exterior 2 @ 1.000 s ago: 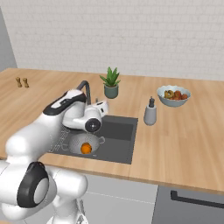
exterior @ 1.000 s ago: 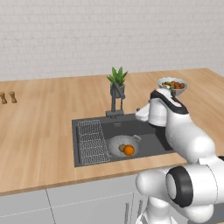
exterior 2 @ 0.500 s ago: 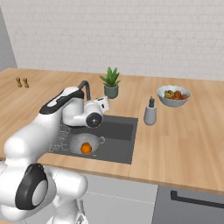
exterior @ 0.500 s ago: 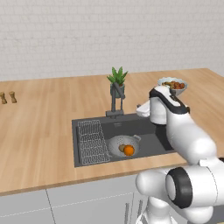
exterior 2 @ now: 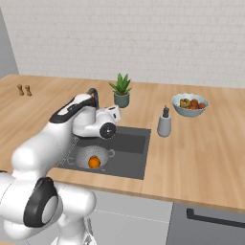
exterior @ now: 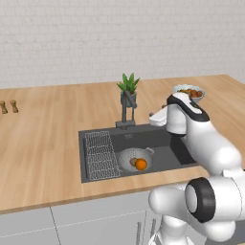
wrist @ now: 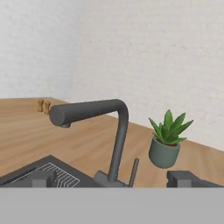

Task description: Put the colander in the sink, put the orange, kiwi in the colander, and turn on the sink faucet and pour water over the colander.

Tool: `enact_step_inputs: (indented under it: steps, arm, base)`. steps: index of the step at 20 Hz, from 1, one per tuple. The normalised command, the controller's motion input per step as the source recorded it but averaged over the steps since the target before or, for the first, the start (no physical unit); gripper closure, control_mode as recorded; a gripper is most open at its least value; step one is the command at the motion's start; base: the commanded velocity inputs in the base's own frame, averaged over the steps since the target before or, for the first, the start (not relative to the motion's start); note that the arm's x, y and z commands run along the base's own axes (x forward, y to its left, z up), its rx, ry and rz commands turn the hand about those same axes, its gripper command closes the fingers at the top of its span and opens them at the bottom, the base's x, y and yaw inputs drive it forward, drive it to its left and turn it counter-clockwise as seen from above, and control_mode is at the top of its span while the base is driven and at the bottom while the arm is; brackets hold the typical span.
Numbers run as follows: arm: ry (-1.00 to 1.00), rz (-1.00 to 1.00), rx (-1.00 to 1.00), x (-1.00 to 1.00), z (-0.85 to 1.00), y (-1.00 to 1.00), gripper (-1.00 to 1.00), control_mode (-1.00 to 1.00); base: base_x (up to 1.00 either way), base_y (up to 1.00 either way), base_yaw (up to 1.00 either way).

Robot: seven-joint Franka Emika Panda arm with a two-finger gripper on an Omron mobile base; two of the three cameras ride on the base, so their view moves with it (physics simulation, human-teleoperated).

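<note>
The grey colander point(exterior: 129, 157) point(exterior 2: 84, 156) sits in the dark sink point(exterior: 162, 143) point(exterior 2: 131, 143). Inside it lie the orange point(exterior: 141, 164) point(exterior 2: 94, 162) and, touching its left side, the kiwi point(exterior: 133, 161). The dark sink faucet point(exterior: 125, 111) point(wrist: 119, 131) stands at the basin's back edge, its spout reaching over the basin and its thin lever point(wrist: 133, 170) upright beside the stem. No water runs from it. My gripper point(exterior: 153, 116) point(exterior 2: 115, 112) point(wrist: 113, 179) hovers above the sink's right half, open and empty, pointing at the faucet's base with its fingertips point(wrist: 183, 177) wide apart.
A potted plant point(exterior: 128, 88) point(wrist: 166, 142) stands just behind the faucet. A soap dispenser point(exterior 2: 164, 123) is on the counter right of the sink, and a bowl of fruit point(exterior 2: 190, 105) beyond it. A wire rack point(exterior: 100, 153) fills the sink's left part. Two shakers point(exterior: 8, 106) stand far left.
The hand has risen slightly over the sink and stays aimed at the faucet. The colander, orange and kiwi have not moved.
</note>
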Motion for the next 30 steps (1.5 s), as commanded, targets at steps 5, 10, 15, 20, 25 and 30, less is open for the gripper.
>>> enact_step_inputs:
  steps: [5, 10, 15, 20, 25, 30]
  arm:
    - [0.0, 0.08, 0.06, 0.02, -0.21, 0.03, -1.0, -1.0]
    - [0.0, 0.05, 0.03, 0.05, -0.22, 0.1, -1.0, -1.0]
    - [0.0, 0.01, 0.02, 0.2, -0.1, 0.16, -1.0, -1.0]
    - [0.0, 0.0, 0.04, 0.26, -0.15, 0.11, -1.0, -1.0]
    - [0.0, 0.05, 0.05, 0.33, -0.23, 0.0, -1.0, -1.0]
    - [0.0, 0.09, 0.08, 0.29, -0.12, 0.0, -1.0, -1.0]
  base:
    - [0.0, 0.0, 0.0]
    - [0.0, 0.0, 0.0]
    - [0.0, 0.0, 0.0]
    - [0.0, 0.0, 0.0]
    - [0.0, 0.0, 0.0]
    - [0.0, 0.0, 0.0]
